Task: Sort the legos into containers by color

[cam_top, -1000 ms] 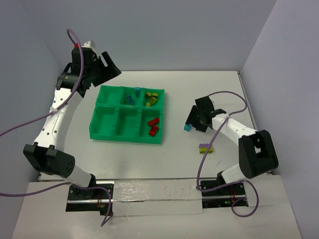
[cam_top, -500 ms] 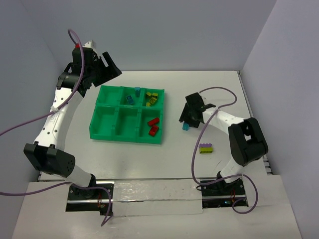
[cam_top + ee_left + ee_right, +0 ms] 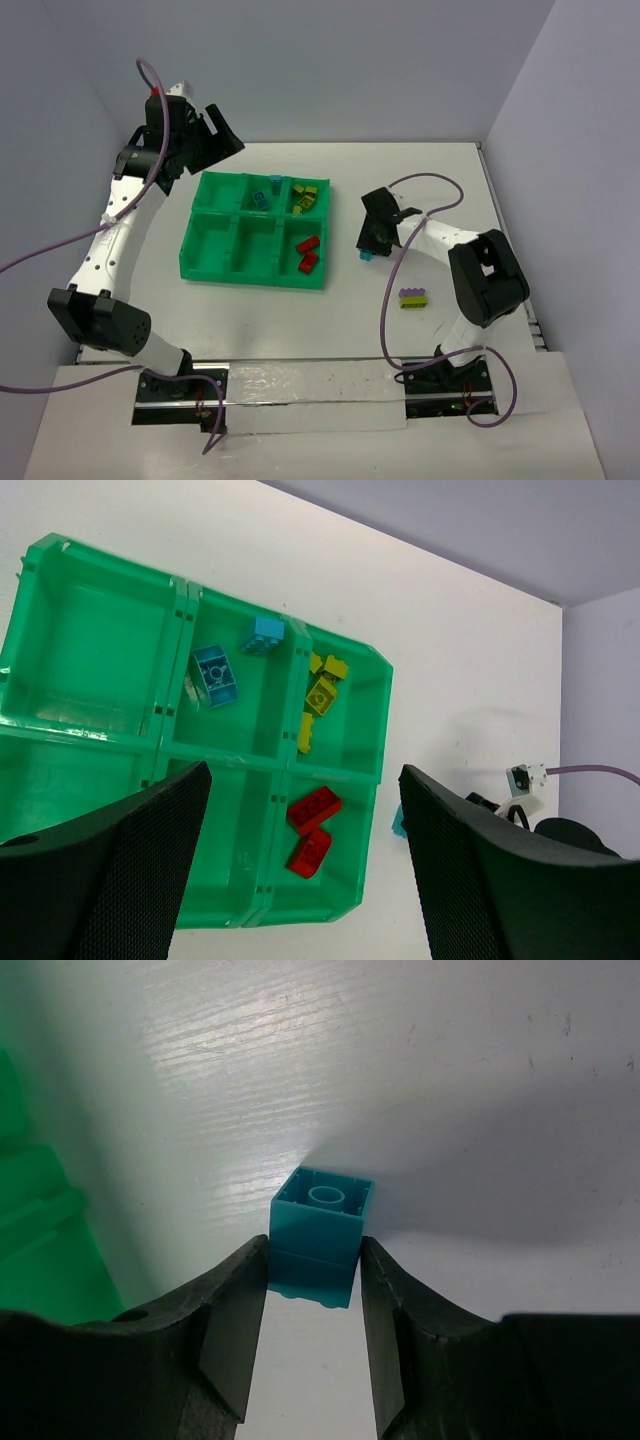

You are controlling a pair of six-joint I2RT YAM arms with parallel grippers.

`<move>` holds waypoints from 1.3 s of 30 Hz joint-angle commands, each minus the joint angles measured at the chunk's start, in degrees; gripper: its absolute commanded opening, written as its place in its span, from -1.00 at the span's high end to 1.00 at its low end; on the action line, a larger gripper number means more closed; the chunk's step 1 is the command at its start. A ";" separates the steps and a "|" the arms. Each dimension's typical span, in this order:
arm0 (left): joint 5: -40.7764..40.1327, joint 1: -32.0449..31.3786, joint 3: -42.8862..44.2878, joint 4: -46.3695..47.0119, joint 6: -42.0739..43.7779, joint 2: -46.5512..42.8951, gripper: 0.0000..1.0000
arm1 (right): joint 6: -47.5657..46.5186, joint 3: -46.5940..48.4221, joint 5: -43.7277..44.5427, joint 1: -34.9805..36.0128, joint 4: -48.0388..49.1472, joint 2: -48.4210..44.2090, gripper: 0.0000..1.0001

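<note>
My right gripper is closing on a small cyan brick, just right of the green tray. In the right wrist view the brick sits between both fingers, hollow underside facing the camera, and the tray's edge shows at left. My left gripper is open and empty, held high over the tray's back left corner. Cyan bricks lie in the back middle compartment, yellow-green ones in the back right, and two red ones in the front right.
A purple brick stacked on a yellow-green one lies on the white table right of the tray, in front of the right arm. The tray's three left and front-middle compartments hold nothing. Walls close in the table at the back and both sides.
My right gripper has moved a little leftward and down, and is now closing on the cyan brick. The left arm has not moved.
</note>
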 commanded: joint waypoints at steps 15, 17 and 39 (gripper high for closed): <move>10.73 -4.09 7.17 -2.79 4.98 5.57 -0.61 | -11.33 1.24 -21.90 1.64 15.43 -14.13 0.81; 12.67 -6.43 7.78 -2.80 5.39 6.85 -0.60 | -12.47 1.83 -24.39 1.64 17.25 -16.35 0.81; 33.97 -15.17 -0.36 10.21 -2.70 15.65 -0.52 | -17.59 6.71 -27.58 3.40 14.18 -21.23 0.81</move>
